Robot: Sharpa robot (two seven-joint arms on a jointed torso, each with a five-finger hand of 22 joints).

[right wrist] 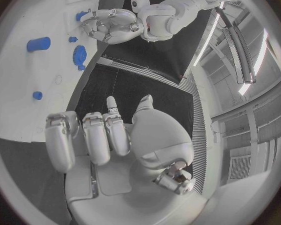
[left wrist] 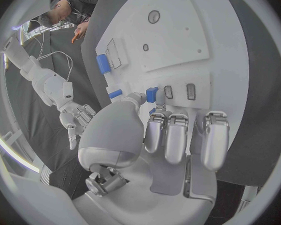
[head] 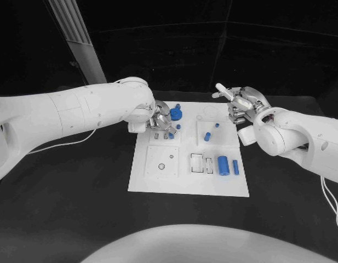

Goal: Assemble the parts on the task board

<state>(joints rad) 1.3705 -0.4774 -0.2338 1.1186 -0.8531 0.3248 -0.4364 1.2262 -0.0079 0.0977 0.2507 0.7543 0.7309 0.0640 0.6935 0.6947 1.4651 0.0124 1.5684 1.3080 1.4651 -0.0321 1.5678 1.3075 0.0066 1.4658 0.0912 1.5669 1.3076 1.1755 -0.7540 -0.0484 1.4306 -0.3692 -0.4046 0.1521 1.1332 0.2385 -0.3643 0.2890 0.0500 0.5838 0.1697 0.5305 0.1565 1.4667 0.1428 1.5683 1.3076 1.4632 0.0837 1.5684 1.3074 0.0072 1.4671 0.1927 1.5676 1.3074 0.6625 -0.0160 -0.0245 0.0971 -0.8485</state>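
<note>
The white task board (head: 188, 181) lies in the middle of the black table (head: 74, 219). Toward its near right corner a stubby blue cylinder (head: 223, 164) lies beside a thinner blue pin (head: 235, 167) (both lengthwise, next to rectangular slots). Farther back a short blue peg (head: 207, 136) lies mid-board. At the far left corner the left hand (head: 159, 121) pinches a small blue part (left wrist: 152, 94) against the board, beside a blue gear (head: 176, 113). Past the far right corner the right hand (head: 242, 102) hovers, fingers loosely spread, holding nothing.

White task board (head: 157, 183) lies flat mid-table; small blue parts (head: 223, 164) scattered across it.
</note>
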